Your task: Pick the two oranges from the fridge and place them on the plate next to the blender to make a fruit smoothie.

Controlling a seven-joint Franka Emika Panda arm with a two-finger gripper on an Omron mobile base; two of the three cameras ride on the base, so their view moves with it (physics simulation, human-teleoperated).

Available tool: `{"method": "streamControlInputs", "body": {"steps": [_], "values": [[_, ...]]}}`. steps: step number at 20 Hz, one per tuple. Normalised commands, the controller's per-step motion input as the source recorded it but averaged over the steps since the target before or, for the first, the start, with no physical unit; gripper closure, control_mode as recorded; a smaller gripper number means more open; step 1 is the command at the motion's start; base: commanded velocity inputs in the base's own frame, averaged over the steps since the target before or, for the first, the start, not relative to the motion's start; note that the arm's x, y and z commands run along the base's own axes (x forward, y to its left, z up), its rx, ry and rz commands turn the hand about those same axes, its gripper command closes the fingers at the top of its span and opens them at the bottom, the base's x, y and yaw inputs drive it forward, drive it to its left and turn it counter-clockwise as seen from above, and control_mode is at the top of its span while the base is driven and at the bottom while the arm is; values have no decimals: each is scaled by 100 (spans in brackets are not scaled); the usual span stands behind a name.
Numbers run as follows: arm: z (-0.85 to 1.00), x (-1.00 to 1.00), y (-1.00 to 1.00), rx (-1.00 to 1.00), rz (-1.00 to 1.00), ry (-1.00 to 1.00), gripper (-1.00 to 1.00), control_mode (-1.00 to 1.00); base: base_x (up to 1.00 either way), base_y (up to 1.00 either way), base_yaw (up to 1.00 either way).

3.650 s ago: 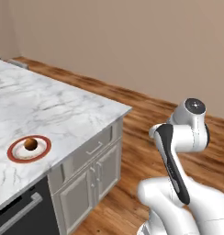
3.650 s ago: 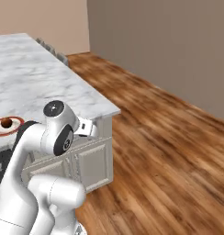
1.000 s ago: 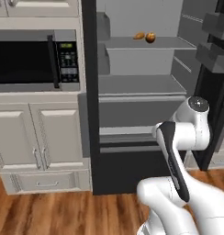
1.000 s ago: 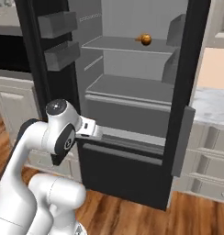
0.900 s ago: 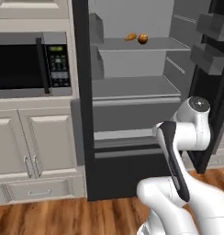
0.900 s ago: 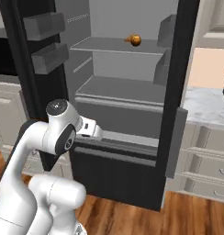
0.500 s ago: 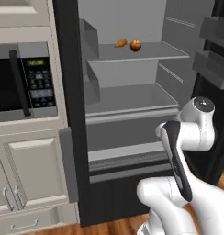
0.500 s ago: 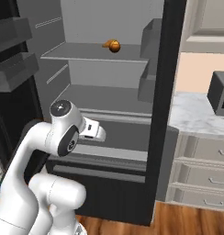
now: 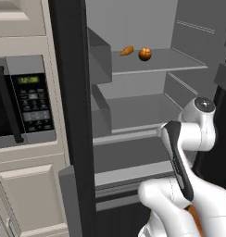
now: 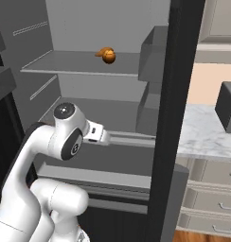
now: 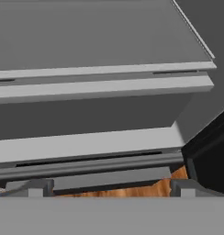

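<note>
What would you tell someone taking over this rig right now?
Tool: tips apart, nothing between them, aimed at the fridge's lower shelves.
Fridge: open. One orange sits on the upper shelf, beside a pointed carrot-like item; the other orange is already on the plate.
Microwave stands left of the fridge.
Done: robot faces the fridge.
Left: pick the remaining orange and carry it to the plate by the blender.

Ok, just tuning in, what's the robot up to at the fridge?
The robot faces the open fridge. One orange sits on an upper shelf beside a carrot-shaped item; the other is already on the plate. The arm is folded low in front, and the gripper, open and empty, points at the lower shelves.
</note>
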Motion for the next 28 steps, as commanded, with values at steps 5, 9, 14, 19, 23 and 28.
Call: {"method": "streamControlInputs", "body": {"steps": [5,9,14,19,23,28], "values": [[51,-1,6,-1,-1,-11,-100,-100,0,0,0],[81,-13,0,0,-2,-20,-100,-100,0,0,0],[100,-30,0,-5,0,-29,-100,-100,0,0,0],[100,-35,0,-6,-3,-20,-100,-100,0,0,0],[100,-8,0,-5,-3,1,-100,-100,0,0,0],[83,62,0,0,2,44,-100,-100,0,0,0]]}}
